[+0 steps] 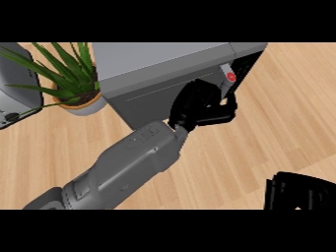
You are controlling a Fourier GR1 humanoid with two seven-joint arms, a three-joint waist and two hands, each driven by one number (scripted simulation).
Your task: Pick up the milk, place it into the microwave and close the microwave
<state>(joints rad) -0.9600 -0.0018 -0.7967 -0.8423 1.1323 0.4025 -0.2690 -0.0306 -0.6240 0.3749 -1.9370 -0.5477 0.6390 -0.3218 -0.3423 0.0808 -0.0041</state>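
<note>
Fingers (221, 114) of the left hand (199, 109) curl against the microwave (163, 74) door, milk unseen

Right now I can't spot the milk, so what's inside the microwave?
The microwave's inside does not show. Its door looks nearly shut, and the left hand rests against the front by the control panel, covering the gap. No milk is visible anywhere.
</note>
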